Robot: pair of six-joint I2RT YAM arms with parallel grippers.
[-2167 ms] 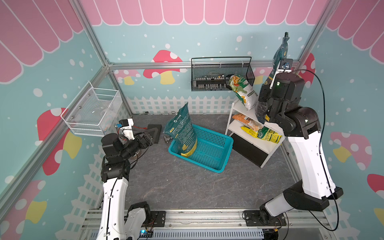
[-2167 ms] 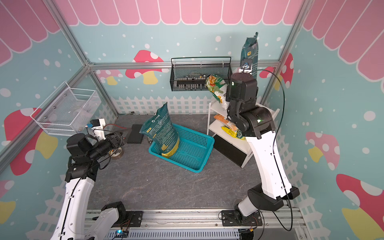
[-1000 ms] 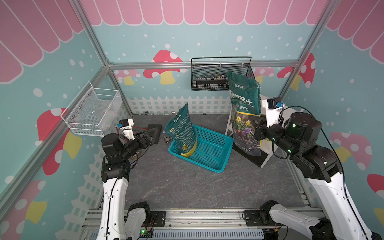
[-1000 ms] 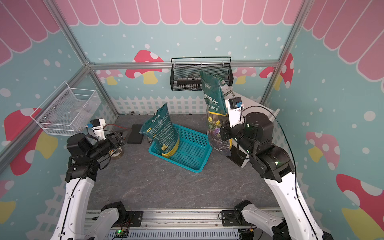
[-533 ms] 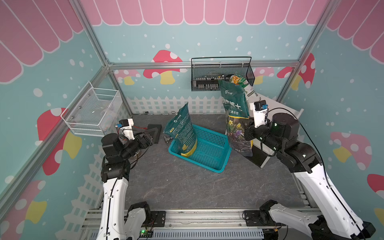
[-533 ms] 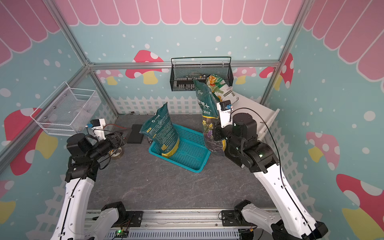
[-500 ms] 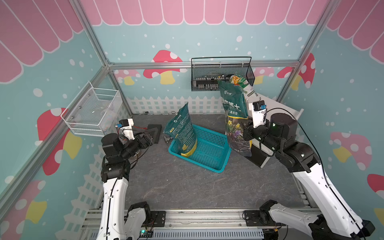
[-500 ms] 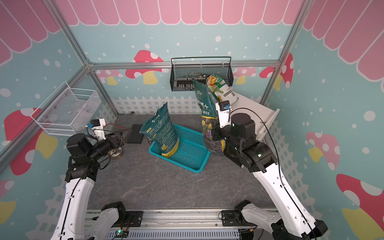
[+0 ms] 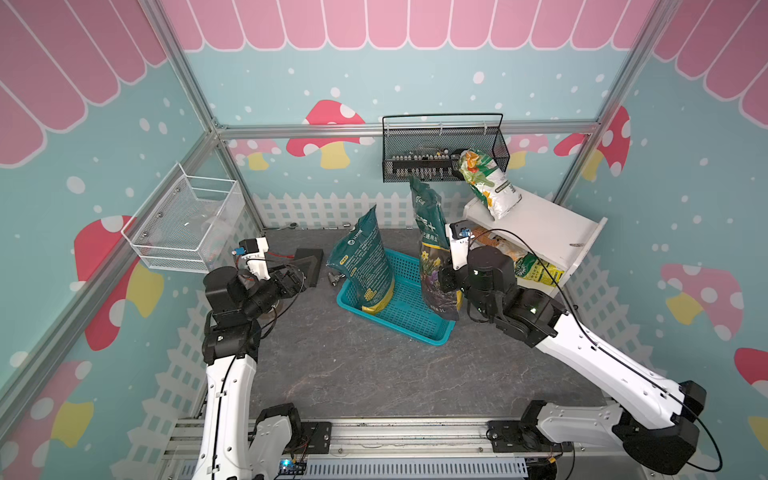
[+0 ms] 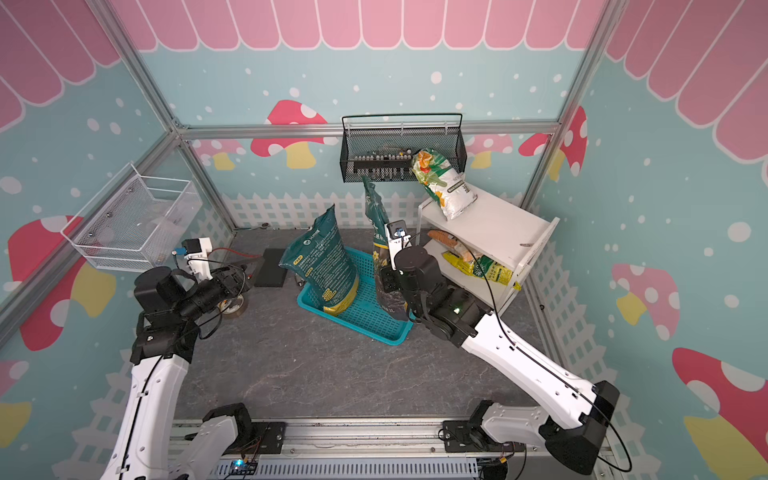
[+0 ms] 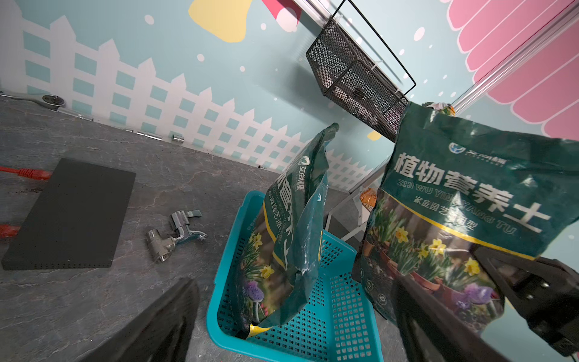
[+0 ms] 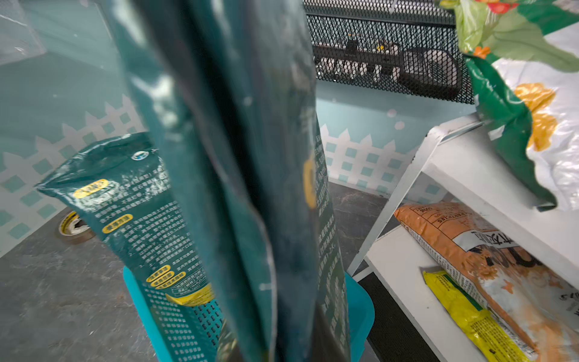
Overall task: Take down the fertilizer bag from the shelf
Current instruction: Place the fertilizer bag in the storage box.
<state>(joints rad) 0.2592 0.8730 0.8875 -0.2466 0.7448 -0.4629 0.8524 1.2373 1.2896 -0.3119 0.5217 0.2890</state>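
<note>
Since the earlier frames I have swung my right arm down from high above the shelf (image 9: 536, 224), and the fertilizer bag (image 9: 432, 253) has travelled with it to the right end of the teal basket (image 9: 399, 316), centre of the frame in both top views. My right gripper (image 9: 446, 276) is clamped on that bag low on its right side; the bag hides the jaws, so I judge the hold by the way it stands up against my wrist.

The bag's long axis runs near upright, its top leaning a little toward the upper left of the frame, its bottom at or just above the basket's right rim; I cannot tell if it touches. So the bag lies directly ahead of my pincer, with the basket floor below. My left gripper (image 9: 291, 282) hangs well apart at centre left, jaws parted and empty, so the right arm is the nearer one.

In the left wrist view the held bag reads "植物营养土", with "ZHI WU YING YANG TU" beneath and daffodils pictured. A second green bag (image 9: 365, 266) with the same logo leans in the basket's left end. Farther back, a white and green pack (image 9: 490, 187) sits on the shelf's top board, an orange pack (image 12: 488, 260) and a yellow pack (image 12: 470, 316) below; their print is too small to read
</note>
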